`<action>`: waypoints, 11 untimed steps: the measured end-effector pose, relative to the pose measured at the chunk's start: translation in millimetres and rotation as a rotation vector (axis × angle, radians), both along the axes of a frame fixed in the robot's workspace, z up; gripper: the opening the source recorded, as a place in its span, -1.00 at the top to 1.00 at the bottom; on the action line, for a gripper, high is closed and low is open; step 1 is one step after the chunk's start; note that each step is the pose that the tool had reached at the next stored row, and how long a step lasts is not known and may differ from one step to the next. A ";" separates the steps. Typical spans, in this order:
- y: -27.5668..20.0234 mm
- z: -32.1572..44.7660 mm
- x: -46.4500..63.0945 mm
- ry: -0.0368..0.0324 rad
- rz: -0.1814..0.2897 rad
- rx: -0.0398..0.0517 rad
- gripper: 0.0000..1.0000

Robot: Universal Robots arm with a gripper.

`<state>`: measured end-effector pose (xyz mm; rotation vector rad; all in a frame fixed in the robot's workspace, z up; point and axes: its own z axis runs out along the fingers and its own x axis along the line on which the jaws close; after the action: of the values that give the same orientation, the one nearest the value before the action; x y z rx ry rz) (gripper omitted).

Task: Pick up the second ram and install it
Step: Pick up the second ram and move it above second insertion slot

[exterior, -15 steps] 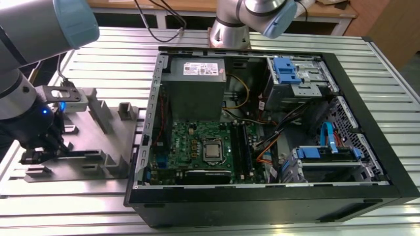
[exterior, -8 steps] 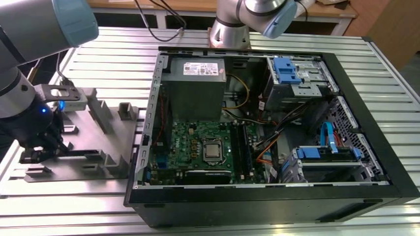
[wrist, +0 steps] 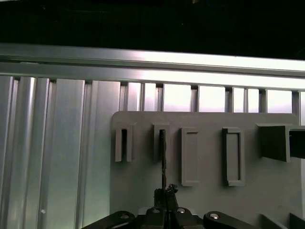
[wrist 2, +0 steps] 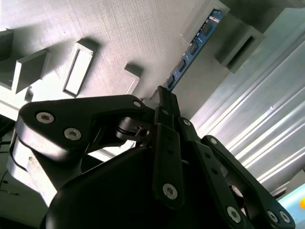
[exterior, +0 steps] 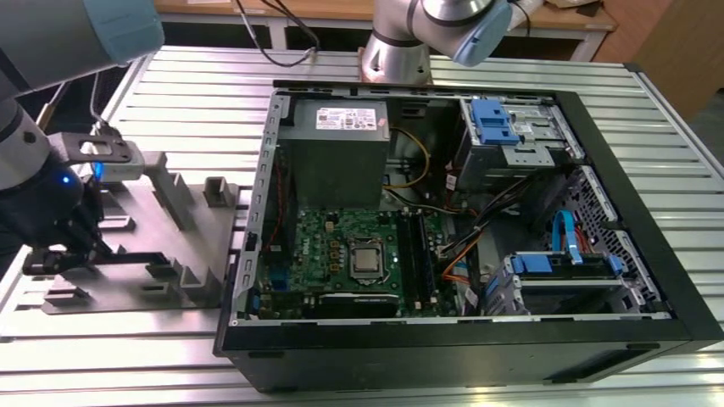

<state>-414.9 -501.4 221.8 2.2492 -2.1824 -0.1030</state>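
Gripper clamped on the second ram (thin blue board, on edge). Both sit over the grey fixture plate, the exterior view's lower left.

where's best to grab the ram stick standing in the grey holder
Probably on its free top edge, coming straight down, one finger on each flat face: the second ram stands on edge in the grey holder, its far end slotted. The gripper grips it that way.
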 end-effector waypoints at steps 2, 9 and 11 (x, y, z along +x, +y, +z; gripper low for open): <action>0.0 4.9 0.0 -0.0001 0.000 0.0001 0.84; 0.0 24.6 0.0 0.0000 0.000 0.0006 0.84; 0.0 28.3 0.0 -0.0001 0.000 0.0010 0.84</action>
<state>-414.9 -501.4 250.1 2.2498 -2.1829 -0.1039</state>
